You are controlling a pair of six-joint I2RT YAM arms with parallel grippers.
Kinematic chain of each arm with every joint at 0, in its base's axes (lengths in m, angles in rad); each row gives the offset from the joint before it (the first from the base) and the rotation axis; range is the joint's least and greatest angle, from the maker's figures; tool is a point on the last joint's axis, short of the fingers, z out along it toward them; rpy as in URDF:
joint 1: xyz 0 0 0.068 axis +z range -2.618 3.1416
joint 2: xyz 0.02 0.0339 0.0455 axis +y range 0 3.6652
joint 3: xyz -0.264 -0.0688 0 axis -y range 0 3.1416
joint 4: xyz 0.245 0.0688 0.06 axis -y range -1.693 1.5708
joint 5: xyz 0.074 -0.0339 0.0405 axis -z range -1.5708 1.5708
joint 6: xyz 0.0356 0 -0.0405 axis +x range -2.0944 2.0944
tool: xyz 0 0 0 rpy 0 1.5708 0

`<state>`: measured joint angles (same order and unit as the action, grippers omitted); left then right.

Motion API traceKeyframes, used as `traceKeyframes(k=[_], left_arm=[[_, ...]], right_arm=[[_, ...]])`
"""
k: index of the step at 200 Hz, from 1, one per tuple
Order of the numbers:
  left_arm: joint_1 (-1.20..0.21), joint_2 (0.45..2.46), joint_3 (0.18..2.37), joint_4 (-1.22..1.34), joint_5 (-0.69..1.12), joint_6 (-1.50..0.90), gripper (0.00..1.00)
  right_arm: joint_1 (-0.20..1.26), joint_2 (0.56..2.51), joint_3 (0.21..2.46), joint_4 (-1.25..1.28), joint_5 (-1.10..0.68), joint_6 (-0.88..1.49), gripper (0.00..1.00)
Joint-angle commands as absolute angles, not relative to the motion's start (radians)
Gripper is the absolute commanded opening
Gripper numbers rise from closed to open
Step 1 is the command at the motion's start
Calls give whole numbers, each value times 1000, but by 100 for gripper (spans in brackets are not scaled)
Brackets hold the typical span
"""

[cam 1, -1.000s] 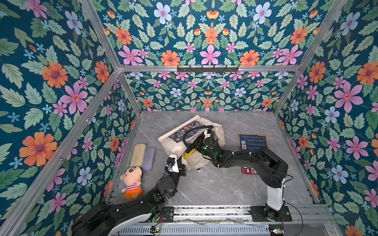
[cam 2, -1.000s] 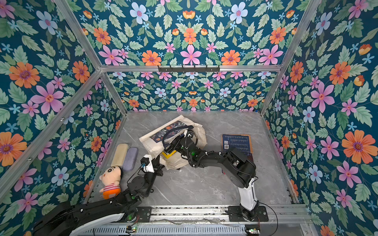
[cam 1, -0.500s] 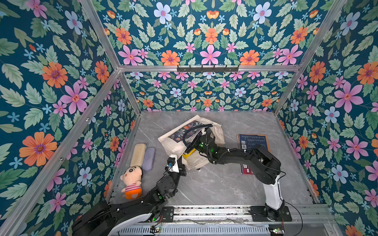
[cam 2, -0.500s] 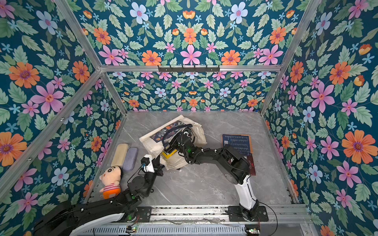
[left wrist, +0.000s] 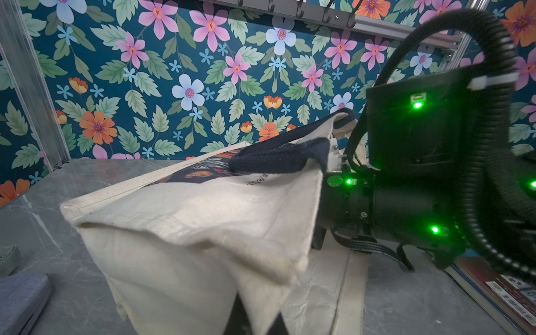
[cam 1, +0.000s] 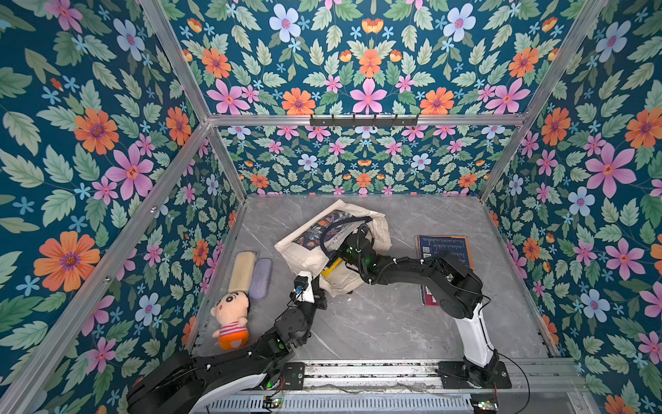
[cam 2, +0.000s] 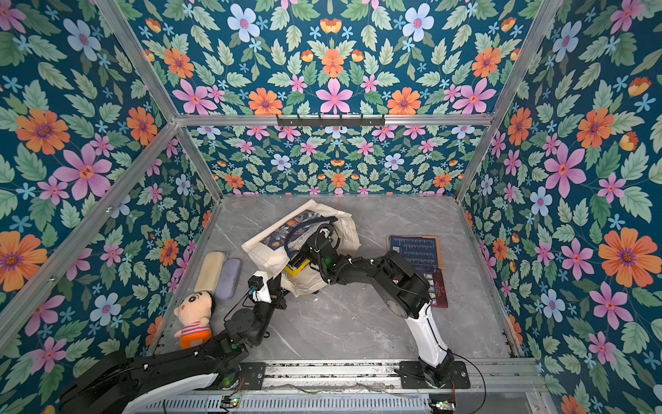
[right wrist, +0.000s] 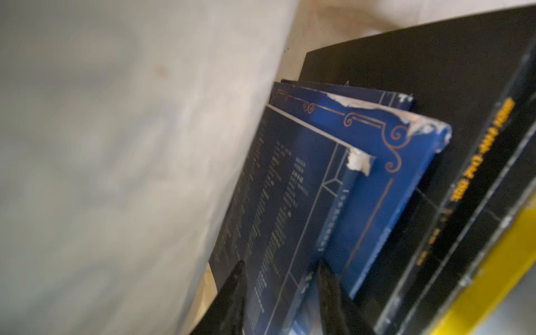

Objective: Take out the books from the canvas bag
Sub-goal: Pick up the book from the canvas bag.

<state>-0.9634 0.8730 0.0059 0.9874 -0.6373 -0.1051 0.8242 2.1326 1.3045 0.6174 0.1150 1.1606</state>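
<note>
Our left hand is clenched on the near lip of the canvas bag. We judge this pins the bag to the worktop and holds its mouth open. Our right hand reaches inside, jaws apart on either side of a dark blue book, not visibly squeezing it. Beside it sit a brighter blue book and a black-and-yellow book. Loose books lie out on the worktop, well apart from the bag.

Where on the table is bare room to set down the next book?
Bare: the table's front middle, between the left arm and the right arm; also the back right corner behind the blue book. Crowded: the left edge, with two pouches and the doll, and around the canvas bag.
</note>
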Motion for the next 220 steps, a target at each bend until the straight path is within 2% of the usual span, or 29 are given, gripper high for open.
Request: traceKeyframes(k=[1, 30, 154, 188, 220], left_arm=[[-963, 875, -6, 1037, -620, -99, 0], [-963, 885, -3, 1040, -616, -97, 0], [-963, 891, -3, 1046, -603, -97, 0], [-963, 887, -5, 1045, -603, -96, 0], [-963, 887, -3, 1043, -607, -97, 0]], right_arm=[[824, 2156, 1307, 697, 123, 1161, 41], [821, 2188, 1329, 801, 65, 1141, 41], [821, 2198, 1398, 776, 40, 1153, 32], [821, 2190, 1378, 778, 36, 1152, 18], [822, 2123, 1290, 788, 68, 1137, 10]])
